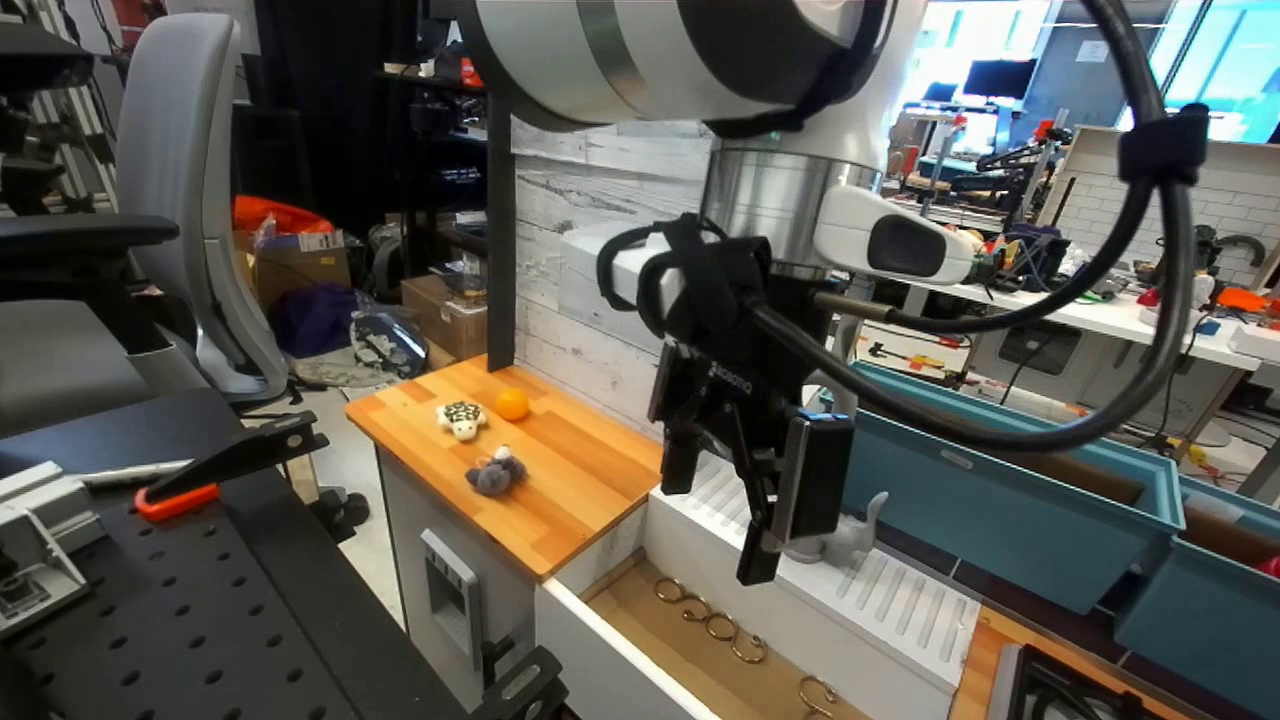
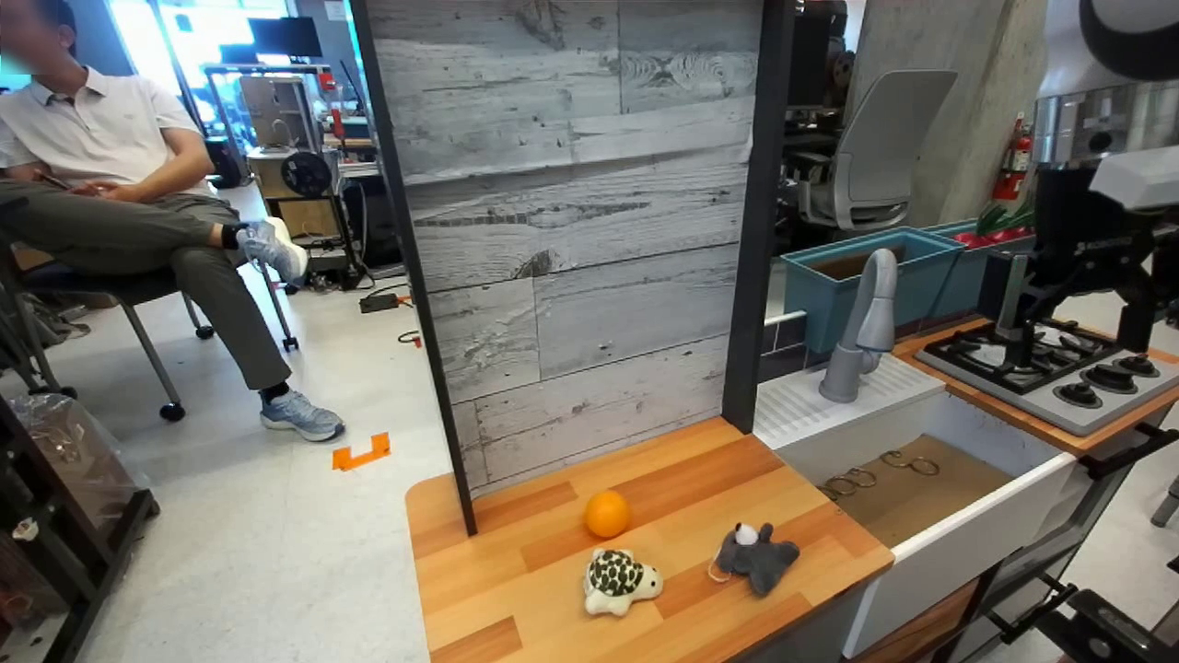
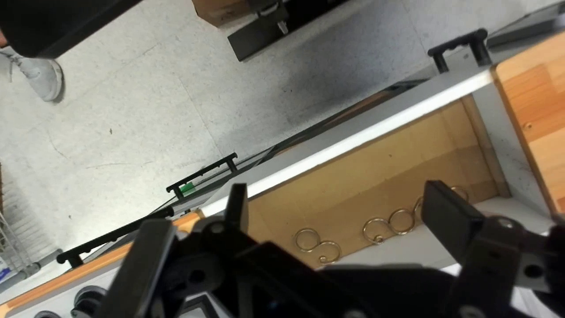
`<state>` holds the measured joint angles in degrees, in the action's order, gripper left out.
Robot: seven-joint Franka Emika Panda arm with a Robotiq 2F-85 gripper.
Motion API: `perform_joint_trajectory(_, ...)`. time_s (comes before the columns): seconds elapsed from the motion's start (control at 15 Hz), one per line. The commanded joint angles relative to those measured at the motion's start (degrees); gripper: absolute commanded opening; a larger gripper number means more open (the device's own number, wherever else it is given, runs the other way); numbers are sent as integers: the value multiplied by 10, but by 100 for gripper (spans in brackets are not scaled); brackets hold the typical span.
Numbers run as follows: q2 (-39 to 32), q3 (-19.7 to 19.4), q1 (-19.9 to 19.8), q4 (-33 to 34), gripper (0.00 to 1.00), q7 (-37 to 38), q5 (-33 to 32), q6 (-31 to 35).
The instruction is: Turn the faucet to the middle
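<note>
The grey faucet stands on the white ridged ledge behind the sink in an exterior view. Its spout arches up, and its head hangs down a little to the right of the base there. In an exterior view most of the faucet is hidden behind the gripper; its grey base and a small upturned lever show below. The faucet does not show in the wrist view. My gripper is open, points down and holds nothing. It also shows at the right edge in an exterior view. In the wrist view its fingers spread above the sink.
The white sink has several wire rings inside. A stove and teal planters stand beside and behind it. An orange, turtle toy and grey plush toy lie on the wooden counter, by a wood-pattern panel.
</note>
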<state>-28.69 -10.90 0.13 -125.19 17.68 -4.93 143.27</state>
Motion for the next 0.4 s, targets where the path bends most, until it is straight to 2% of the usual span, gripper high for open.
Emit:
perform_joint_trajectory(0.0, 54, 27, -16, -36, 100, -81, 1, -52)
perform_joint_trajectory(0.07, 62, 23, -8, -42, 100, -83, -13, -60)
perform_joint_trajectory(0.13, 28, 19, -7, -18, 100, -55, -6, -39)
perform_joint_trajectory(0.33, 45, 24, -8, -31, 100, -71, -7, -49)
